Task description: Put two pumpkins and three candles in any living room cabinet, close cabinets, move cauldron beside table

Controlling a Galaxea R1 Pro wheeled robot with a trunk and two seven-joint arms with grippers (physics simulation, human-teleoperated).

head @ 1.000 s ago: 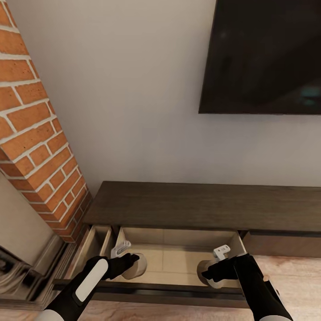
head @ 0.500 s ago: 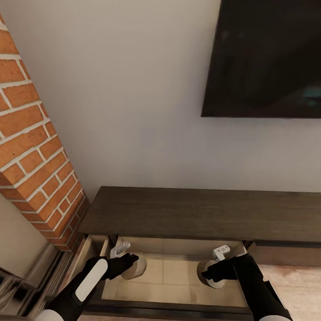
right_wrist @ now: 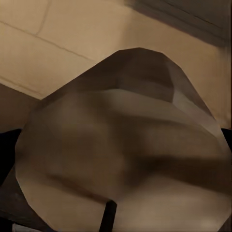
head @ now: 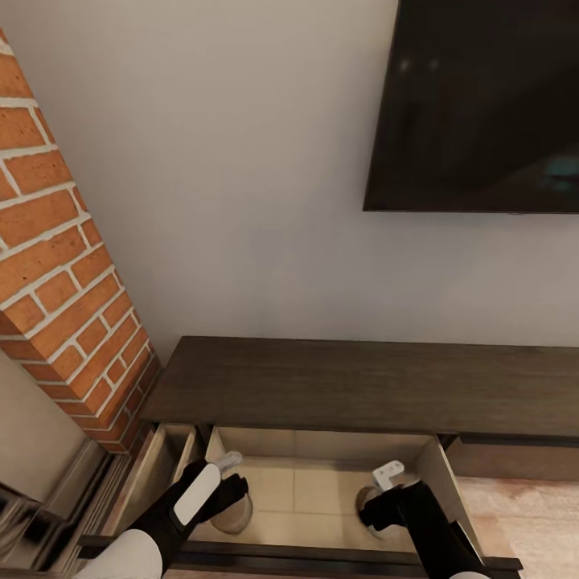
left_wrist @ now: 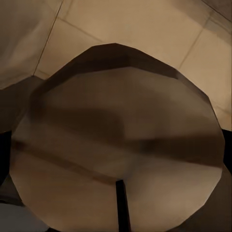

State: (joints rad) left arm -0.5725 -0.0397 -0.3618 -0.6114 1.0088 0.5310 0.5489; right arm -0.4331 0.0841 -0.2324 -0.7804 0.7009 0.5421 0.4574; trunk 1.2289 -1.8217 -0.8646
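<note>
The long dark brown cabinet (head: 362, 386) stands against the wall with a wide drawer (head: 310, 490) pulled out, showing its pale beige inside. My left gripper (head: 229, 492) reaches down into the drawer's left part, shut on a beige candle (head: 235, 516). That candle's round top and dark wick (left_wrist: 116, 130) sit close in the left wrist view. My right gripper (head: 376, 507) is low in the drawer's right part, shut on a second beige candle (head: 366, 500), whose top (right_wrist: 121, 145) also shows close up. No pumpkins or cauldron are in view.
A narrower drawer (head: 165, 466) stands open left of the wide one. The red brick chimney (head: 56, 265) and dark fireplace (head: 32, 498) rise at the left. A large black screen (head: 482, 104) hangs above the cabinet. Light wood floor (head: 523, 515) lies at the right.
The view tilted up slightly a second ago. Since then both arms have dropped lower and nearer in the drawer, carrying the candles down with them.
</note>
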